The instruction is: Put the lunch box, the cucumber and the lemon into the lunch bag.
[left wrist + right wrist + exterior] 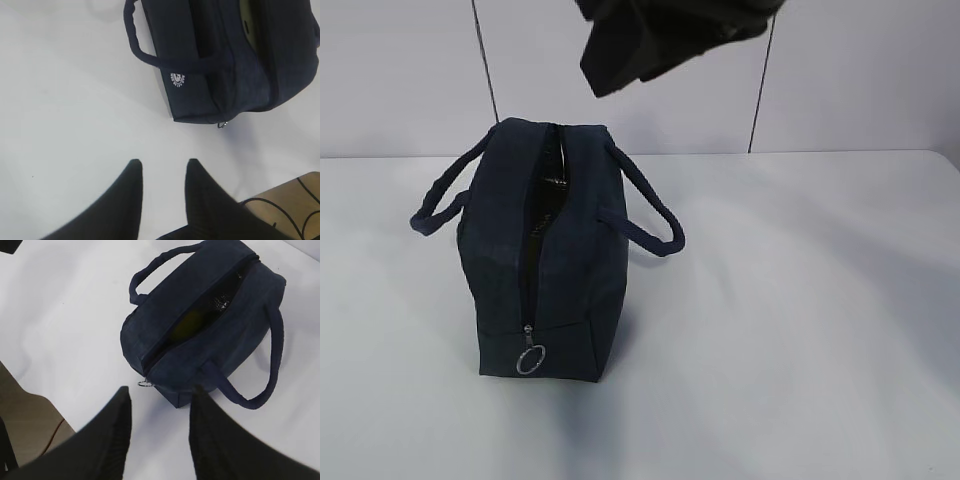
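Note:
The dark navy lunch bag (pixel 560 250) stands on the white table with its top zipper open and its ring pull (pixel 531 360) hanging at the near end. Through the slit a dull yellow-green shape (pixel 187 322) shows, maybe the lemon, beside something shiny and dark. In the left wrist view a pale green strip (pixel 245 22) lies inside the lunch bag (pixel 225 55), possibly the lunch box lid. No cucumber is in view. My left gripper (pixel 164 162) hovers open and empty over bare table. My right gripper (pixel 161 389) is open and empty just short of the lunch bag (pixel 200 325).
A dark arm part (pixel 660 40) hangs at the top of the exterior view, above the bag. Off the table edge lie a wooden surface with black cables (pixel 290 205) and a brown surface (pixel 25 425). Two cables (pixel 485 60) run down the back wall.

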Controlling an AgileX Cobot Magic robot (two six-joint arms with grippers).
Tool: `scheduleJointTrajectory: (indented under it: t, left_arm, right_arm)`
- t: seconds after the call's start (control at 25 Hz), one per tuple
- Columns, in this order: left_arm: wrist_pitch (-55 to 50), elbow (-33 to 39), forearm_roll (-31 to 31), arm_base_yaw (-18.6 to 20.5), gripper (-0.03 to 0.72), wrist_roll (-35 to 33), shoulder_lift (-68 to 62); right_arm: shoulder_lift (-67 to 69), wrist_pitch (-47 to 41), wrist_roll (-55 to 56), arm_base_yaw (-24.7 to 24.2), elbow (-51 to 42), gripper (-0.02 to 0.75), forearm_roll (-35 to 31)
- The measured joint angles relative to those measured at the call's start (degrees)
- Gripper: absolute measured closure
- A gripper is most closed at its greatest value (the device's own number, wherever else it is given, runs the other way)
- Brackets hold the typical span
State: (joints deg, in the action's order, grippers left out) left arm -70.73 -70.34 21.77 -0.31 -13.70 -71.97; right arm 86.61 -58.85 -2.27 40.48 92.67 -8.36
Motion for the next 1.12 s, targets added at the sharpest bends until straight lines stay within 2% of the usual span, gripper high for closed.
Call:
scheduleJointTrajectory:
  t: [0.44, 0.64, 0.8, 1.12]
  left_arm:
    - [-0.1, 6.6, -0.1, -1.2, 0.482, 0.1, 7.5]
    - [-0.1, 8.7, -0.1, -2.6, 0.487, 1.2, 10.2]
    - [-0.1, 11.7, -0.2, -2.8, 0.487, 1.3, 13.6]
    - [-0.2, 19.1, -1.8, -2.8, 0.486, 1.4, 20.9]
  right_arm:
    - [-15.0, 17.3, -1.7, 0.8, -30.3, 0.457, -5.1]
    - [-19.1, 23.5, -8.3, 0.8, -40.5, 0.457, -8.5]
    - [-20.0, 25.3, -13.4, 0.8, -43.8, 0.457, -12.4]
    - [-14.0, 26.2, -14.9, 0.8, -44.8, 0.456, -18.5]
